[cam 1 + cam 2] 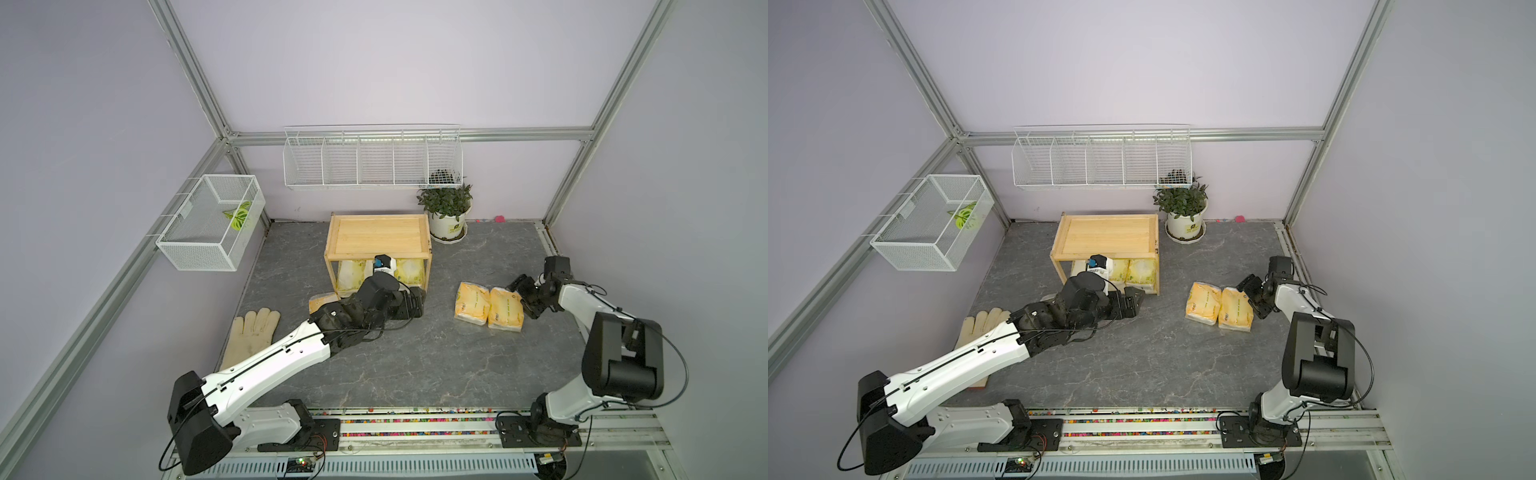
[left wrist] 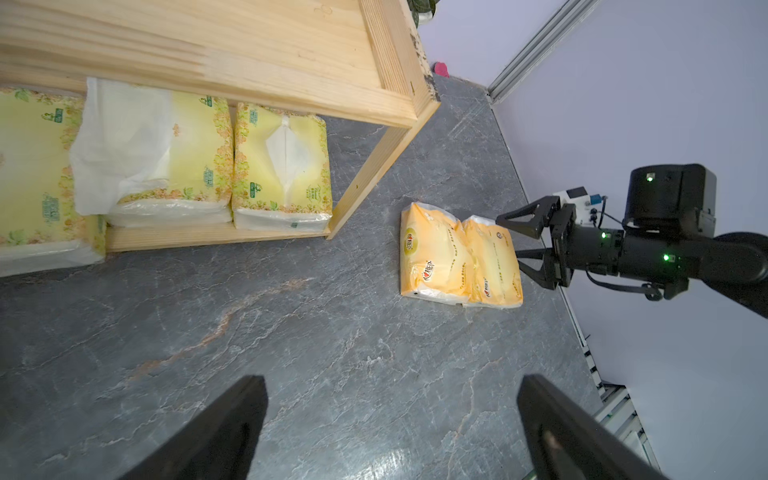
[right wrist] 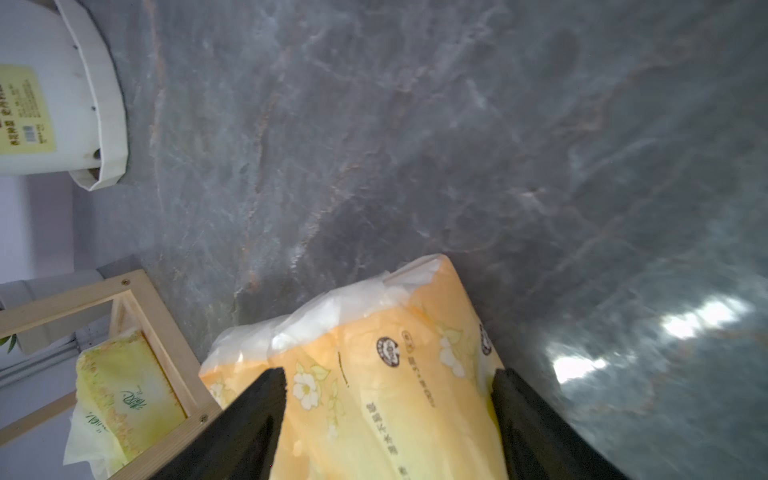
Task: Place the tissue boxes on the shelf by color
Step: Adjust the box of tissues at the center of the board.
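Grey worktop (image 1: 415, 365), orange tissue pack (image 1: 505, 309) at 3 o'clock from shelf (image 1: 378, 237): seemingly soft, light, slippery; grip across middle; right end effector (image 3: 388, 376) apart astride its end, left end effector (image 2: 390, 380) apart, empty

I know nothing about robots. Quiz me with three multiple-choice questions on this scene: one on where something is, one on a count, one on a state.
1. Where on the shelf do the pale yellow tissue packs sit?
A) all on its top tray
B) all on its lower level
C) split between both levels

2. How many orange packs lie side by side near the right hand?
A) one
B) two
C) four

3. The left hand is:
A) open and empty
B) shut on a pack
C) shut and empty

Answers:
1 B: all three sit under the top tray, which is bare.
2 B: two lie touching, side by side.
3 A: its fingers stand apart with nothing between them.
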You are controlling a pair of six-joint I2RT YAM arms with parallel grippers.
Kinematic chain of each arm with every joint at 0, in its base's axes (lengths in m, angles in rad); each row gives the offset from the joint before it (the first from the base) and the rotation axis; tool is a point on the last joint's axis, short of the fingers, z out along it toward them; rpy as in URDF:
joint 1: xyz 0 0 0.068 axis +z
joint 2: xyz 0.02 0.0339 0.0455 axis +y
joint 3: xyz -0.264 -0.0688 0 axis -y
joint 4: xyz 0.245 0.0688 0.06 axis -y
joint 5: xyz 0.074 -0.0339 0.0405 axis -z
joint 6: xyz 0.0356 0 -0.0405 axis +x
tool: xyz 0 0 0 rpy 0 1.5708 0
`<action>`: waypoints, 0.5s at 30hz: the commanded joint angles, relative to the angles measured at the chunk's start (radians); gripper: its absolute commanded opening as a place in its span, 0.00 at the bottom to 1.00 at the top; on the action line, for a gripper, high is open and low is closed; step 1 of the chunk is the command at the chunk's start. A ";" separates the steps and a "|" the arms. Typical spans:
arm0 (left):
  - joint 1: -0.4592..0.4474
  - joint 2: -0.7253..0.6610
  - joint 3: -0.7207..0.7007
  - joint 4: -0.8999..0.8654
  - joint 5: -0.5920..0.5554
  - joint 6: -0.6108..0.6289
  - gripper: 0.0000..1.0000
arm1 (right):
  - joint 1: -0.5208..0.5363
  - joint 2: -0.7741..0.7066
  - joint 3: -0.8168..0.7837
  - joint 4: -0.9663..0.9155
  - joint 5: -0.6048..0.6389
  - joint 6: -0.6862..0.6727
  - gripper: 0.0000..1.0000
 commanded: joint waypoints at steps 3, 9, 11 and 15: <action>0.006 -0.031 -0.021 -0.020 -0.023 -0.008 1.00 | 0.054 0.060 0.094 -0.059 0.019 -0.075 0.81; 0.008 -0.054 -0.031 -0.033 -0.036 -0.012 1.00 | 0.063 -0.071 0.141 -0.093 0.090 -0.127 0.82; 0.009 -0.058 -0.035 -0.034 -0.037 -0.015 1.00 | 0.076 -0.082 0.167 -0.081 0.064 -0.134 0.82; 0.011 -0.059 -0.035 -0.034 -0.033 -0.014 1.00 | 0.144 0.048 0.319 -0.159 -0.009 -0.182 0.82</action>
